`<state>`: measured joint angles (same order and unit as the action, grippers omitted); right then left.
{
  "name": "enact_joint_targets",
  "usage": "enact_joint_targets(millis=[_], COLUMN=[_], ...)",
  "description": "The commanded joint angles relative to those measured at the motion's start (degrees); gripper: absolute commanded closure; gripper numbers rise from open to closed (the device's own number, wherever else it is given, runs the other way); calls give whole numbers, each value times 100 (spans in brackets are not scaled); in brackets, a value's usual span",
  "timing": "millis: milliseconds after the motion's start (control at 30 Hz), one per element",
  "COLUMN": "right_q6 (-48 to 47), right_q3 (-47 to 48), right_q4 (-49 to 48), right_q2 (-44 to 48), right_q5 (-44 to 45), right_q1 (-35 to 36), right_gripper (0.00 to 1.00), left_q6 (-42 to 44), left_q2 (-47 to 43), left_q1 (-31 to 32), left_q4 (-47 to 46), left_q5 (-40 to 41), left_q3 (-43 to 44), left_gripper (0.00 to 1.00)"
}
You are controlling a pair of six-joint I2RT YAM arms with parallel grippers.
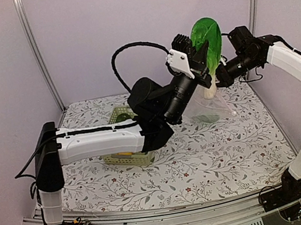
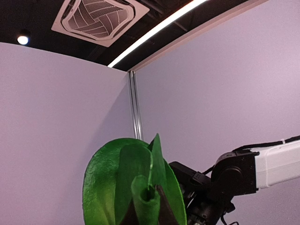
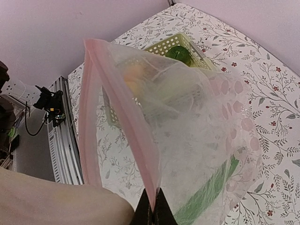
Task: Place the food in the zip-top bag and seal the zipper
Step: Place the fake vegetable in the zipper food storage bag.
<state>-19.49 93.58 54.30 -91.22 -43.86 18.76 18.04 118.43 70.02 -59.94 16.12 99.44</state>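
A clear bag (image 3: 206, 140) stands lifted at the far right of the floral table (image 1: 222, 158), its bottom resting there. The right gripper (image 3: 153, 213) has its jaws pressed together on the pink zipper (image 3: 126, 126), holding the mouth up. 1 green cucumber (image 3: 211, 197) lies inside. Just beside the mouth, the left gripper (image 2: 147, 213) pinches a bok choy (image 1: 206, 37) upright, leaves up. Near the table's middle, a pale green basket (image 1: 128, 159) holds more food.
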Motion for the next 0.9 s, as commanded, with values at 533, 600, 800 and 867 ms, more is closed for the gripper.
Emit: enact_joint_targets(millis=[533,600,800,867], right_q6=[320,361,492,539], right_q3=[392,427,582,655], right_q4=[90,87,18,-24], right_q2=[32,-11,-135,-215], right_q5=[493,507,594,628], right_q1=[-10,-42,-207,-280], right_gripper=[100,100,100,100], left_q6=[1907,1926,1814,1519], left_q2=[1537,1485,1018,712], left_q1=[49,51,162,210], left_q4=[-2432,-2387,-2104,-1756], left_q5=[1337,1348,1376,1422], left_q3=[-45,-113,-471,-655], left_gripper=[61,41,20,18])
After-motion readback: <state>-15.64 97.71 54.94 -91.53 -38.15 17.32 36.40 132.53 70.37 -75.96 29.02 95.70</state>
